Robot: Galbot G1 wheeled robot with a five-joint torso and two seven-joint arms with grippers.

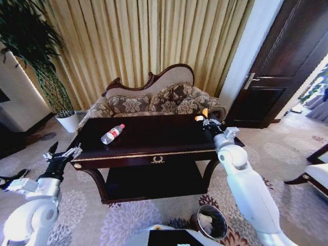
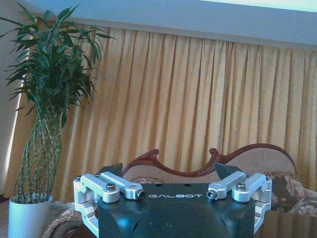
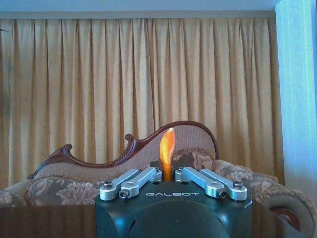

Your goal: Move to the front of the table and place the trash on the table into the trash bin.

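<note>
An orange scrap (image 3: 167, 148) stands upright, pinched in the closed jaws of the right gripper (image 1: 210, 122), which hangs at the far right corner of the dark glossy desk (image 1: 154, 138), the piece well clear of the top. The step in hand looks to be carrying this bit of trash away to the bin; done well, it calls for a straight lift before any swing, the pinch kept firm on so thin and light a piece, then an arc back past the desk's right end and down to the trash bin (image 1: 218, 231), a small dark bucket on the carpet near the robot's base, where something white already lies. The jaws should part only once they are squarely over the rim. A clear plastic bottle (image 1: 113, 134) with a red cap lies on its side toward the left end of the desk, not yet collected. The right arm reaches forward at full stretch along the desk's right end, wrist level and facing the carved-back sofa (image 1: 154, 100). The left gripper (image 1: 62, 154) waits off the desk's front left corner, jaws spread wide and empty, pointed toward the curtains.
</note>
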